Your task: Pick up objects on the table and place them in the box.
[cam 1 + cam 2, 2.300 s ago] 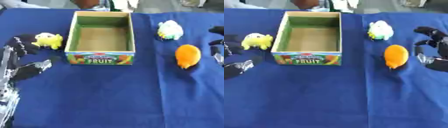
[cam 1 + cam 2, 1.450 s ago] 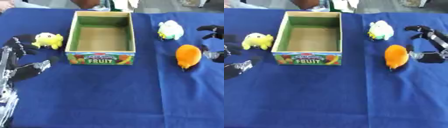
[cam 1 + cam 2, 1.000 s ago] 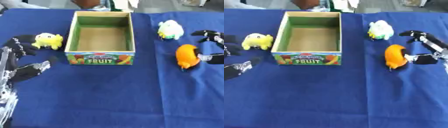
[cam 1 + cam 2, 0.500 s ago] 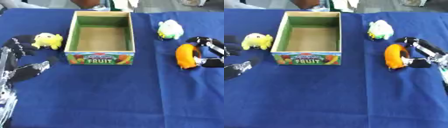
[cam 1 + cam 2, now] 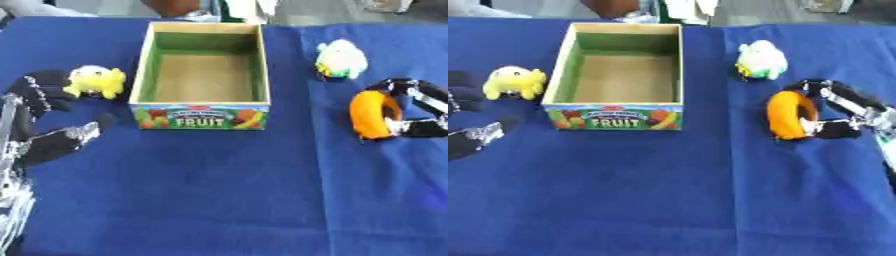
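In the left eye view, the right hand (image 5: 418, 111) comes in from the right edge at mid-height, its fingers and thumb at the right side of the orange toy (image 5: 374, 114), grasping it where it lies on the blue tablecloth (image 5: 227, 190). The danger, as I judge it, is that the rounded, smooth-looking toy slides out of that sideways pinch on the lift, or drops short of the box (image 5: 203, 75) at upper centre, which stands well apart to the left. The box is empty, green inside, with "FRUIT" on its front. The left hand (image 5: 39, 135) rests at the left edge, fingers released, holding nothing, near a yellow plush toy (image 5: 94, 81).

In the right eye view, the orange toy is a rounded shape, orange with a darker hollow on its right side, right of centre. A white-and-green plush toy (image 5: 760, 60) sits above it, apart, and could be knocked if the arm swings wide.
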Robot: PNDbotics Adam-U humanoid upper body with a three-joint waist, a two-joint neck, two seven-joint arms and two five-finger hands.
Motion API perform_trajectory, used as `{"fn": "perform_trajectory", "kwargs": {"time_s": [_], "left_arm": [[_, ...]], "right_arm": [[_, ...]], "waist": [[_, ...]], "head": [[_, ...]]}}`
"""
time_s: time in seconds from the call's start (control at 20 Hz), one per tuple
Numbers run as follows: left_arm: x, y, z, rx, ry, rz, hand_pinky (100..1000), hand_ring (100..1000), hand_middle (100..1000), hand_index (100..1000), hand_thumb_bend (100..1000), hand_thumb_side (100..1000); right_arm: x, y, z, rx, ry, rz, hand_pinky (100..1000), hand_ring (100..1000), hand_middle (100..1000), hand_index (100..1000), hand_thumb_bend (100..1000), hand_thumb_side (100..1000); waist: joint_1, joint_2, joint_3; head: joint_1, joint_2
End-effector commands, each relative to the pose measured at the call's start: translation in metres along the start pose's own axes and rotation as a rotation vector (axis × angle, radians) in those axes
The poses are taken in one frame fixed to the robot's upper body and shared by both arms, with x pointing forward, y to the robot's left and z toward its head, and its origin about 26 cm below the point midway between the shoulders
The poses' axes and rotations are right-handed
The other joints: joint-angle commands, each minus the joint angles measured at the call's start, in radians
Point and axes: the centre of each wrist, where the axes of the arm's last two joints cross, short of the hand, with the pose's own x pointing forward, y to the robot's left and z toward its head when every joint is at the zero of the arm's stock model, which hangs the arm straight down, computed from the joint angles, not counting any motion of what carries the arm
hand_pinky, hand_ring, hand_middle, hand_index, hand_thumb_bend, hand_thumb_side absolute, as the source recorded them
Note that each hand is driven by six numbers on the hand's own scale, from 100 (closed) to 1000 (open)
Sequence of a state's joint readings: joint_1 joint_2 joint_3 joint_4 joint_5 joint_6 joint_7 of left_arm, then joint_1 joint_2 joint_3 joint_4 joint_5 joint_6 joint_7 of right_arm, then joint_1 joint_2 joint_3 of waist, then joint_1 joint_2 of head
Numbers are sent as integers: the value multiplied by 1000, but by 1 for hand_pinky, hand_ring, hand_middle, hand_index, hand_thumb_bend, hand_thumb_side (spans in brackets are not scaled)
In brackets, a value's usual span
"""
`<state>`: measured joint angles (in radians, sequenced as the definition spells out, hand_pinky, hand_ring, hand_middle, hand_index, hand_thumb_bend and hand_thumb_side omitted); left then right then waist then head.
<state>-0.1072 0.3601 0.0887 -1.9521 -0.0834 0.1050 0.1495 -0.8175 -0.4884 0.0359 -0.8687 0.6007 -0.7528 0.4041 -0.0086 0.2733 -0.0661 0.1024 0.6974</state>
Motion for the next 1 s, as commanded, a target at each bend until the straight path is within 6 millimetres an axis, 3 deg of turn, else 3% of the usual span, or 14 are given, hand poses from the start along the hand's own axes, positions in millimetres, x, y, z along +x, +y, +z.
{"fn": "perform_trajectory", "kwargs": {"time_s": [0.05, 0.35, 0.8, 0.85, 0.9, 1.0], "left_arm": [[6, 3, -3, -4, -29, -10, 592, 605, 627, 742, 806, 100], [7, 3, -3, -3, -30, -10, 592, 605, 627, 742, 805, 100], [7, 3, -3, -2, -29, -10, 592, 605, 627, 742, 805, 100], [7, 3, -3, -2, -29, -10, 592, 605, 627, 742, 805, 100], [7, 3, -3, -3, -29, -10, 592, 604, 627, 742, 805, 100], [6, 3, -3, -4, -29, -9, 592, 604, 627, 742, 805, 100]], "right_arm": [[0, -19, 7, -18, -53, 66, 739, 930, 725, 508, 100, 100], [2, -26, 7, -204, -32, 71, 713, 842, 631, 319, 100, 100], [11, -44, -2, -346, -67, 111, 702, 809, 604, 299, 100, 100], [12, -47, -4, -355, -74, 114, 702, 809, 605, 298, 100, 211], [14, -50, -6, -364, -82, 118, 702, 807, 604, 298, 100, 100], [17, -57, -10, -377, -96, 125, 702, 804, 603, 296, 100, 100]], "waist": [[2, -14, 0], [2, -14, -1], [0, -16, 1], [0, -16, 1], [-1, -17, 1], [-1, -17, 2]], "head": [[0, 0], [0, -1], [0, -2], [0, -1], [0, -1], [-1, -1]]}}
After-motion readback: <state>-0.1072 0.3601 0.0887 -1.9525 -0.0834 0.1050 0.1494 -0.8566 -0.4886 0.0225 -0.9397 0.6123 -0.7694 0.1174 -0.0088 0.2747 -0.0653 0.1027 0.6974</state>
